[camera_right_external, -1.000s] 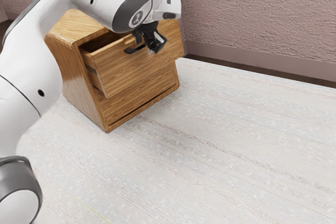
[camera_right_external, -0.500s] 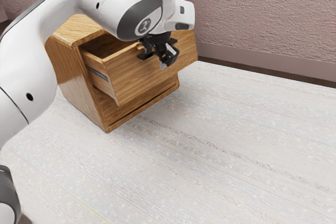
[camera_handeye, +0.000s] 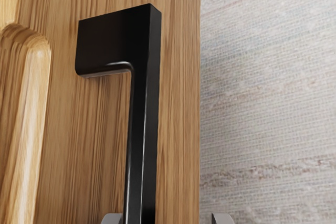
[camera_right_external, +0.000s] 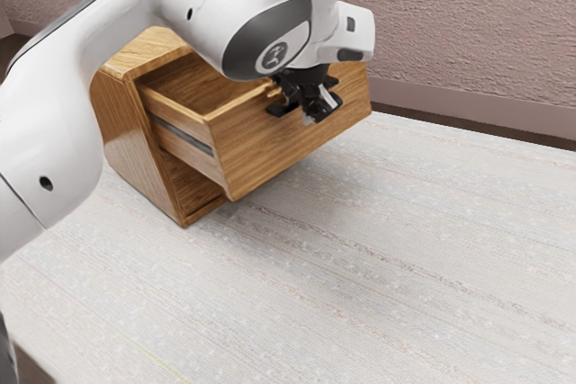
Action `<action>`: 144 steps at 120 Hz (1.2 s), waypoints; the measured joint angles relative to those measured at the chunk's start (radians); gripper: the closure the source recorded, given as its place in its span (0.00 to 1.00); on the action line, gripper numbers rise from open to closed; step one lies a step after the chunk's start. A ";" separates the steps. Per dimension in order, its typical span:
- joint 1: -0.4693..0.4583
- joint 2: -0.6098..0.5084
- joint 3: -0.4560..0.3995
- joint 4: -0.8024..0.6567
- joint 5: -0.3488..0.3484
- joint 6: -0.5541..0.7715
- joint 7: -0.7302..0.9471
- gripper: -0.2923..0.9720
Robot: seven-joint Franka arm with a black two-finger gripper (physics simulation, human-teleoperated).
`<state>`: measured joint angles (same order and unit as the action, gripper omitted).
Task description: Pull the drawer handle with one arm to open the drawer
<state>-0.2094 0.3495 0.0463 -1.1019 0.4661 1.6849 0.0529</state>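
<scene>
A small wooden cabinet [camera_right_external: 135,123] stands at the back of the table, in the exterior view's left half. Its upper drawer [camera_right_external: 270,137] juts far out toward the exterior view's right, its inside open to view. My black gripper [camera_right_external: 308,103] is open around the black bar handle [camera_right_external: 281,107] on the drawer front, hanging from the white arm above. Up close in the wrist view, the black handle [camera_handeye: 139,129] runs along the wooden drawer front [camera_handeye: 79,145] straight away from my hand, with the table beyond the front's edge.
The pale grey table [camera_right_external: 405,249] spreads wide to the exterior view's right and front of the cabinet. A pink textured wall with a baseboard [camera_right_external: 468,105] runs behind it. My white arm covers the cabinet's top left part.
My gripper has moved toward the exterior view's right with its fingers around the handle, and the drawer has slid much farther out of the cabinet.
</scene>
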 joint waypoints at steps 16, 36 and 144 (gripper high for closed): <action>-0.023 -0.002 0.001 0.000 -0.001 0.000 -0.011 0.66; -0.030 -0.002 0.001 0.000 -0.002 -0.001 -0.023 0.66; 0.288 -0.313 -0.056 0.002 -0.268 -0.386 0.180 0.29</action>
<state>0.0783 0.0363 -0.0101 -1.1000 0.1982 1.2992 0.2331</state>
